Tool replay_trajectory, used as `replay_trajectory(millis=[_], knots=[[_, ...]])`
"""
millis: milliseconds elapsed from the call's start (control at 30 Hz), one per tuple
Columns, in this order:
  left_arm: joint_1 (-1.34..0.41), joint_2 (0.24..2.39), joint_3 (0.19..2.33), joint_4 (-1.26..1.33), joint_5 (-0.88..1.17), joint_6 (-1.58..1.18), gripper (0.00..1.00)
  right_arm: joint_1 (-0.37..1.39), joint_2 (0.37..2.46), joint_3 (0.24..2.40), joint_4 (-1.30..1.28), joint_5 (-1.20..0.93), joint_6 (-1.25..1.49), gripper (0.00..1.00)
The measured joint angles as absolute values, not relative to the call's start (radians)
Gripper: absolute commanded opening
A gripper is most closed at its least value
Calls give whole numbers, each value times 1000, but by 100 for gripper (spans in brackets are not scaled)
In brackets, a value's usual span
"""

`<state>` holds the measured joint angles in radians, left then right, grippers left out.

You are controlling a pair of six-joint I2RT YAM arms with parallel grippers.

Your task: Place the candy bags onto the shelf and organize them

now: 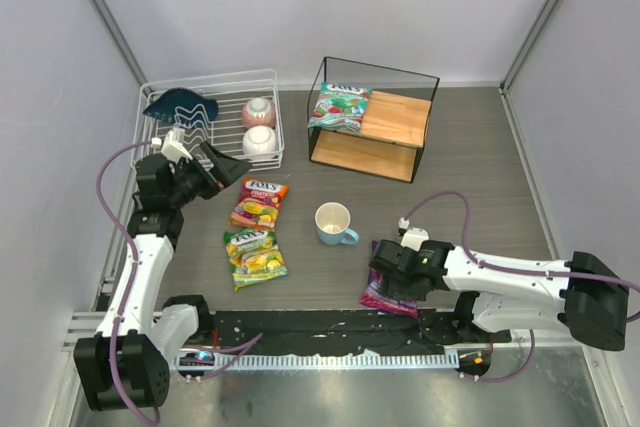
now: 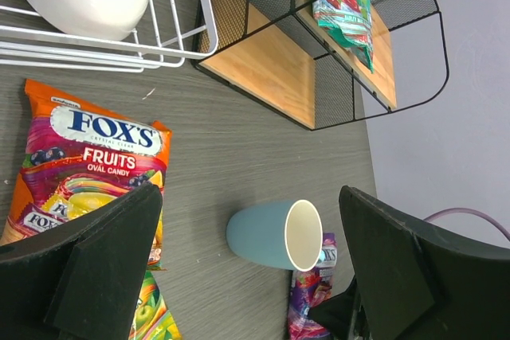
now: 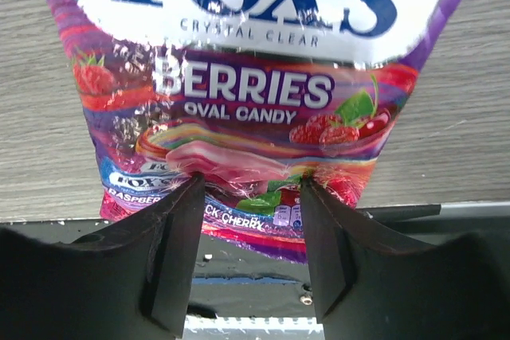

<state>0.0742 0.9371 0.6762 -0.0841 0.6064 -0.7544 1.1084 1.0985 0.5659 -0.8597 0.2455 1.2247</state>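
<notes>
The teal-green candy bag (image 1: 340, 107) lies on the top board of the black-framed shelf (image 1: 400, 117), and shows in the left wrist view (image 2: 343, 5) on the shelf (image 2: 271, 69). The orange-red bag (image 1: 260, 202) (image 2: 88, 165) and the yellow-green bag (image 1: 254, 255) (image 2: 151, 316) lie flat on the table at left. My left gripper (image 1: 235, 169) (image 2: 249, 197) is open and empty, held above the table beside the orange-red bag. My right gripper (image 1: 388, 272) (image 3: 249, 185) pinches the purple bag (image 1: 385, 299) (image 3: 255, 117) at its near end, by the table's front edge.
A light blue mug (image 1: 333, 224) (image 2: 275, 234) stands mid-table between the bags. A white wire dish rack (image 1: 210, 87) at the back left holds two bowls (image 1: 258, 127) and a dark blue item (image 1: 180, 105). Grey walls close in the sides and back.
</notes>
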Motion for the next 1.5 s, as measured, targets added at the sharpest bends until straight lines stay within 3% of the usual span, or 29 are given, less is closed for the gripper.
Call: replay_trajectory(millis=[400, 833, 1500], knots=[[74, 942, 676, -84, 606, -753, 100, 1041, 1158, 560, -745, 284, 1102, 61], [74, 948, 676, -85, 606, -752, 100, 993, 1371, 682, -604, 369, 844, 61], [75, 952, 676, -86, 606, -751, 100, 971, 1560, 815, -400, 363, 674, 61]])
